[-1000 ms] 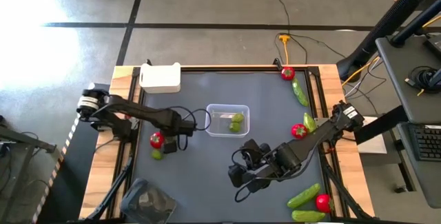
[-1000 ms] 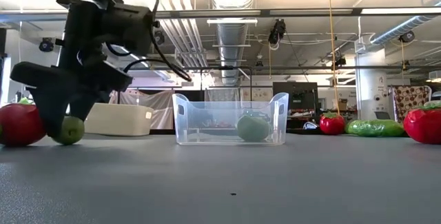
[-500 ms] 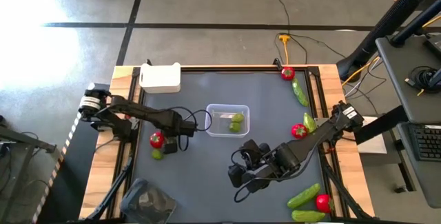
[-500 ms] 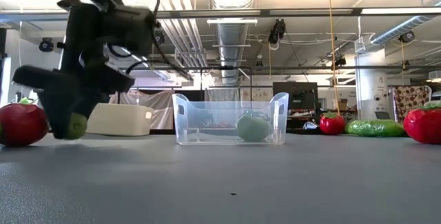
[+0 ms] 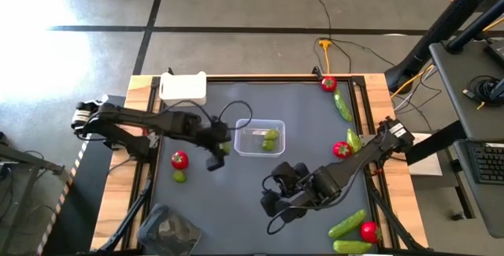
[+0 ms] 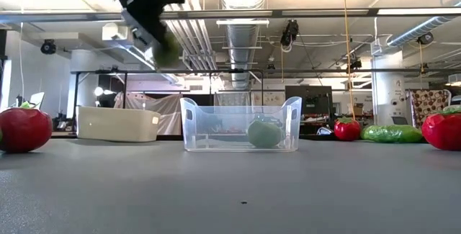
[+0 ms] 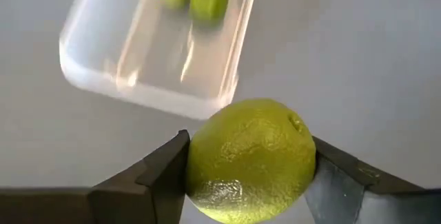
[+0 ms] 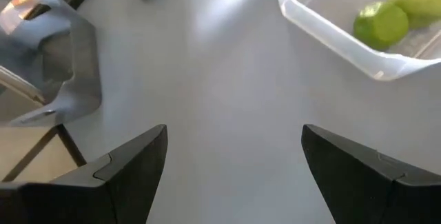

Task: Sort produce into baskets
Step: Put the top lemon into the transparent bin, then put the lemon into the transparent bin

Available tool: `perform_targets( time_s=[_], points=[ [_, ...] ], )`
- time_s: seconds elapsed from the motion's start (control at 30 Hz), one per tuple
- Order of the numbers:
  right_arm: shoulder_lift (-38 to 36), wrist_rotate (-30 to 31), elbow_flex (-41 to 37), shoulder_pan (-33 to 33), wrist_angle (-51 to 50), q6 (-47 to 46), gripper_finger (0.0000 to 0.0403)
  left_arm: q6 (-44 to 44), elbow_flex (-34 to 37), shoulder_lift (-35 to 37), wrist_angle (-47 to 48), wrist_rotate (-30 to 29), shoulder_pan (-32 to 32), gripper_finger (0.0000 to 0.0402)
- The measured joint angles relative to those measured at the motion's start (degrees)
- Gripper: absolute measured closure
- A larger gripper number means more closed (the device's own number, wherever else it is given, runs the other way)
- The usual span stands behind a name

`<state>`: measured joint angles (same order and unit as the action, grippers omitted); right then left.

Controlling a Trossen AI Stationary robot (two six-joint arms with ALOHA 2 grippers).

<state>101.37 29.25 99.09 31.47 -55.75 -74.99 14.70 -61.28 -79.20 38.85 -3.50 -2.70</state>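
Observation:
My left gripper (image 5: 219, 149) is shut on a small round yellow-green fruit (image 7: 248, 158), high above the table just left of the clear tub (image 5: 260, 138). The tub rests on its base and holds two more yellow-green fruits (image 5: 270, 138). A tomato (image 5: 179, 160) and another yellow-green fruit (image 5: 179, 176) lie on the table to the left. My right gripper (image 5: 272, 201) is open and empty, high over the table nearer the front; its wrist view (image 8: 234, 176) shows bare table between the fingers. My left gripper pinches the yellow-green fruit's two opposite sides (image 7: 196, 162) between its two fingers (image 7: 162, 179). The fingers point down at the table. The fruit is lifted clear, well above the table, as the low view (image 6: 168, 49) shows.
A white tub (image 5: 183, 88) stands at the far left, a dark tray (image 5: 168, 228) at the near left corner. Tomatoes (image 5: 328, 84) (image 5: 341, 150) (image 5: 368, 230) and cucumbers (image 5: 343, 106) (image 5: 353, 139) (image 5: 346, 224) lie along the table's right side.
My left gripper has risen from the table beside the tomato, carrying the yellow-green fruit up clear of the table, and has gone right toward the clear tub. The other fruit and the tomato have stayed where they were.

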Motion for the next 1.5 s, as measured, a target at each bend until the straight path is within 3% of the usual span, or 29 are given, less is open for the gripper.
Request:
perform_targets(
  time_s=[0.1, 0.4, 0.6, 0.7, 0.9, 1.1, 1.27, 1.5],
  points=[
    [-1.5, 1.3, 0.0, 1.4, 0.0, 0.7, 0.0078, -0.3, -3.1, -3.3, -3.6, 0.1, 0.7, 0.0188],
    [-4.8, 4.9, 0.6, 9.2, -1.4, -1.5, 0.0078, -4.6, -14.8, -21.0, -2.5, -0.3, 5.8, 0.0188],
    [-5.0, 9.8, 0.6, 15.6, -1.4, -5.2, 0.0078, -3.5, -18.1, -28.9, -1.9, -1.5, 8.8, 0.0184],
    [-5.0, 9.8, 0.6, 17.8, -1.4, -7.1, 0.0078, -3.5, -19.5, -31.8, -1.9, -5.0, 9.9, 0.0184],
    [-5.0, 9.8, 0.6, 19.6, -1.5, -7.5, 0.0078, -1.6, -23.3, -38.0, -1.6, -5.1, 11.8, 0.0183],
    [-5.0, 9.9, 0.6, 19.5, -1.7, -6.9, 0.0078, -0.3, -27.3, -41.3, -0.4, -5.6, 11.8, 0.0166],
    [-5.0, 10.1, 0.6, 19.1, -3.3, -7.9, 0.0078, -2.1, -29.7, -41.8, 2.0, -6.0, 11.8, 0.0117],
    [-5.0, 15.0, 0.6, 16.3, -3.9, -5.9, 0.0078, -7.8, -32.5, -34.3, 8.5, -6.1, 11.4, 0.0080]
  ],
)
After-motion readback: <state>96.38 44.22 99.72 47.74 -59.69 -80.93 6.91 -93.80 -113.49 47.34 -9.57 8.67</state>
